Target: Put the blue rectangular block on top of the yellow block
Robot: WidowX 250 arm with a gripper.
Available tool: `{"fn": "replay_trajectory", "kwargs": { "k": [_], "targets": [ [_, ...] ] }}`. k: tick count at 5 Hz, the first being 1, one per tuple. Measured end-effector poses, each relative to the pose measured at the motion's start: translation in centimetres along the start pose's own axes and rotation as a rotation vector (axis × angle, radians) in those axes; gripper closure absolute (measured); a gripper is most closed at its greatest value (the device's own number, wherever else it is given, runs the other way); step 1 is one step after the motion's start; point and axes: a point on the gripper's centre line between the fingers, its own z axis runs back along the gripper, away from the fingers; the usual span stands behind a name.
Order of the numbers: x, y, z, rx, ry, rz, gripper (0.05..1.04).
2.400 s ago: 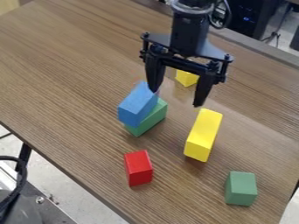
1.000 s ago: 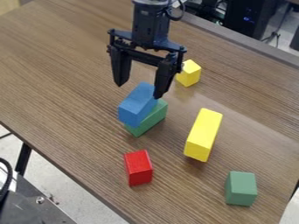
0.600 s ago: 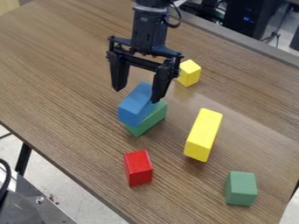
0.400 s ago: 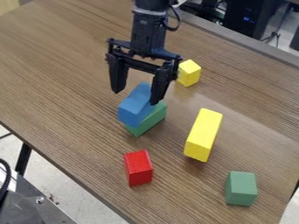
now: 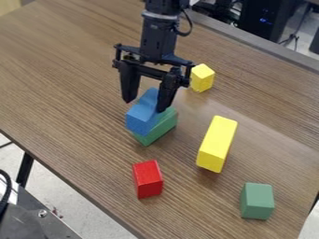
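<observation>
black two-finger end effector (image 5: 145,106) over the blue rectangular block (image 5: 142,112), fingers wide apart, one either side of its far end in view; can't tell if either touches. blue block lies on a green rectangular block (image 5: 157,131) on the brown wood-grain desk (image 5: 74,102), not on yellow. long yellow rectangular block (image 5: 216,144) to the right, small yellow block (image 5: 202,78) farther back. red block (image 5: 148,179) and separate small green block (image 5: 257,201) nearer the camera
</observation>
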Motion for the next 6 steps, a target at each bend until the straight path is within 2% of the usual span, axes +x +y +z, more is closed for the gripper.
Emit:
{"fn": "replay_trajectory", "kwargs": {
  "k": [1,2,3,4,5,6],
  "targets": [
    [0.3,-0.1,0.0,-0.001,-0.02,0.023,0.576],
    [0.1,-0.1,-0.1,0.0,-0.038,0.043,0.576],
    [0.0,-0.3,0.2,0.0,-0.078,0.042,0.576],
    [-0.7,-1.8,2.3,-0.018,-0.226,0.052,0.576],
    [-1.8,-4.0,4.1,0.007,-0.317,0.047,0.576],
    [-2.4,-6.9,5.8,0.038,-0.357,-0.021,0.576]
  ]
}}
